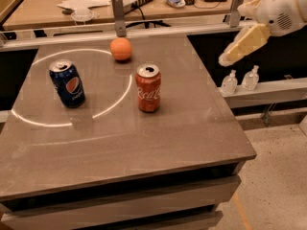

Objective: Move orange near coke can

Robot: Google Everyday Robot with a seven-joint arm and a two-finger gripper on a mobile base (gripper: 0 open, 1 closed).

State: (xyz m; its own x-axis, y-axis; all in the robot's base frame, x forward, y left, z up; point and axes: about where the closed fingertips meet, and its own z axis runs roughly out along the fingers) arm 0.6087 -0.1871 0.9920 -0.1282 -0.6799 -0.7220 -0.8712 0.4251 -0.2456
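The orange [121,48] sits on the grey table [192,128] near its far edge, left of centre. The red coke can [148,87] stands upright near the table's middle, a short way in front and to the right of the orange, not touching it. My gripper [236,51] hangs in the air past the table's right edge at the upper right, well apart from both and holding nothing that I can see.
A dark blue Pepsi can [67,84] stands upright on the left of the table. A metal post [117,14] rises behind the orange. Two small clear bottles [240,80] sit on a ledge to the right. A cluttered desk [96,4] lies behind.
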